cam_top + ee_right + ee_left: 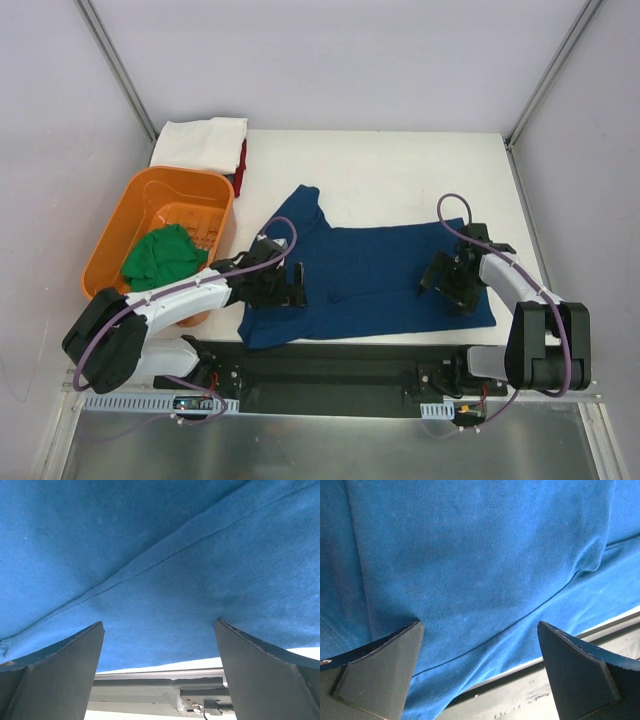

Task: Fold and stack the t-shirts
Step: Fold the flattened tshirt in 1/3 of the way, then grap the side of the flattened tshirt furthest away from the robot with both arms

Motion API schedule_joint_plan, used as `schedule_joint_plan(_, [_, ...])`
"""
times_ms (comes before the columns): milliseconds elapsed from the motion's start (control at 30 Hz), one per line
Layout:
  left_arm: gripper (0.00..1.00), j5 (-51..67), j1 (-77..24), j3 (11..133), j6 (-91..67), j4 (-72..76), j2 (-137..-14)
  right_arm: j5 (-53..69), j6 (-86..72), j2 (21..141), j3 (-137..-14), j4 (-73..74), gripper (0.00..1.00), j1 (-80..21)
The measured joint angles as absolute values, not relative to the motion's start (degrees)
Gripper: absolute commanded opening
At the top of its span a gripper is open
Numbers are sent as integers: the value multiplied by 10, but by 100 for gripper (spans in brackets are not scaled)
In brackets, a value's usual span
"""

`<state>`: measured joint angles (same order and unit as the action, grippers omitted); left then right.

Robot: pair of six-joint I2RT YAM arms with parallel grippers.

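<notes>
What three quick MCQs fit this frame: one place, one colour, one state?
1. The green t-shirt lies: A) in a claw B) in the orange tub C) on the floor
2. The spread t-shirt is: A) red B) white C) navy blue
3. The left claw and right claw are: A) both open B) both shut C) one shut on cloth

1 B: it sits bunched inside the tub's walls.
2 C: its whole flat surface shows navy blue.
3 A: both wrist views show the jaws wide apart over the cloth.
</notes>
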<state>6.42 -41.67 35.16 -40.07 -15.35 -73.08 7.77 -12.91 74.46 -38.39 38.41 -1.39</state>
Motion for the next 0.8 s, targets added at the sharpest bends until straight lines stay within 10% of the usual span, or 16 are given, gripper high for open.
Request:
schedule_joint_plan(400, [99, 20, -416, 470, -350, -217, -722, 79, -111, 697, -425, 401, 97, -14])
schedule_joint_plan(700, [99, -33, -312, 805, -239, -212, -978, 48, -93, 678, -476, 411, 97, -14])
schedule_joint_plan(800, [84, -29, -264, 918, -215, -221, -1091, 36, -91, 678, -476, 417, 97, -14])
